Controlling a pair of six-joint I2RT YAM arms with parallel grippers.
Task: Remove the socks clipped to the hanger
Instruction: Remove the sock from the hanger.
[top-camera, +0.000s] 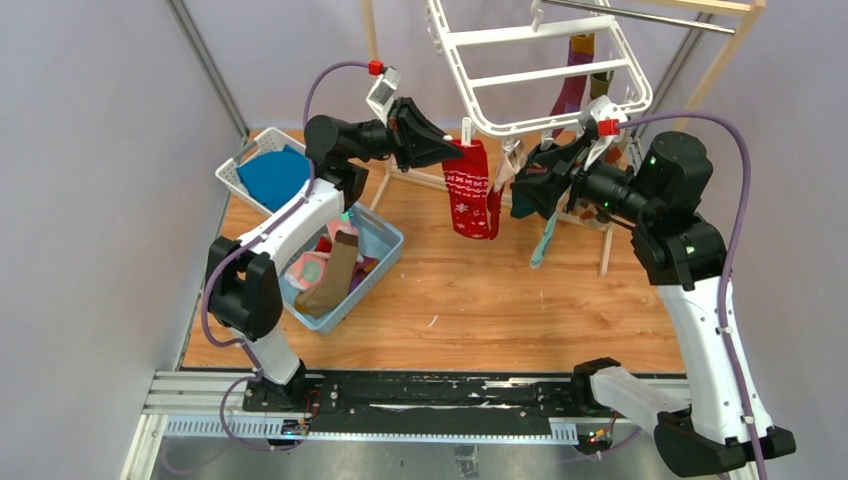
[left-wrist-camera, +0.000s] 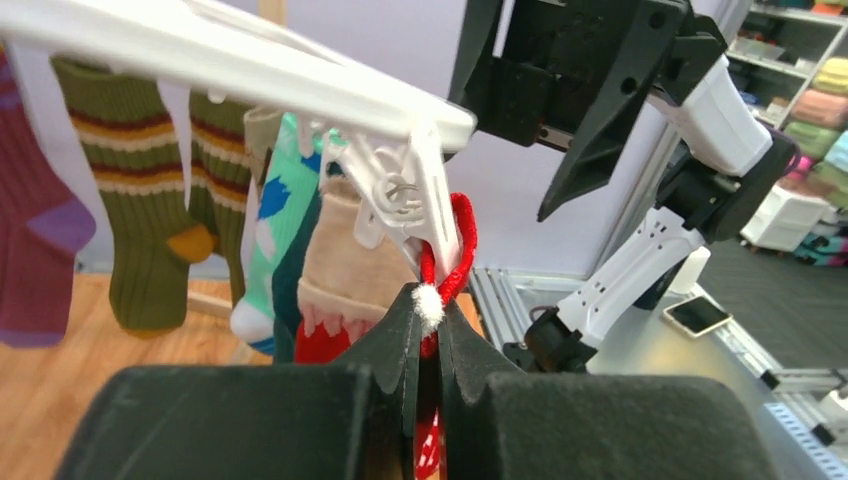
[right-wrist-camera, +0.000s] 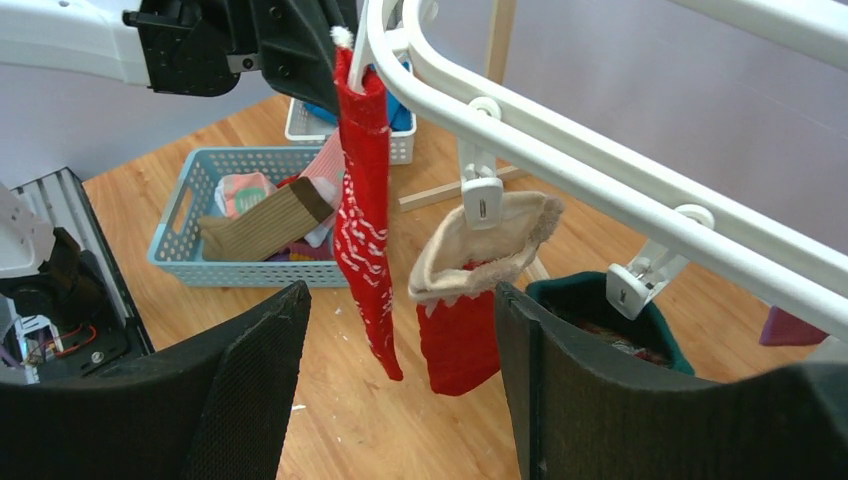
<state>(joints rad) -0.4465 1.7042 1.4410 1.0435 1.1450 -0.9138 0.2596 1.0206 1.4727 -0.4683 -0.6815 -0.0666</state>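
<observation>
- Left gripper (left-wrist-camera: 428, 302): jaws pinched on the red sock (top-camera: 472, 190) just under its clip (left-wrist-camera: 405, 200), at the hanger's (top-camera: 545, 75) 7 o'clock corner.
- Right gripper (right-wrist-camera: 400, 298): jaws spread wide, at the sock's 3 o'clock.

It's a robotics lab test cell: plain grey partition walls (top-camera: 90, 150), aluminium framing posts (top-camera: 207, 65), a slotted metal base rail (top-camera: 380, 432), and storage shelves of folded textiles (left-wrist-camera: 815, 60) beyond.

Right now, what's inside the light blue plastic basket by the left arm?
In the light blue plastic basket, a brown ribbed sock lies on top, with a pink-and-teal patterned sock beside it. Red, purple and other pink socks show around and under them.
</observation>
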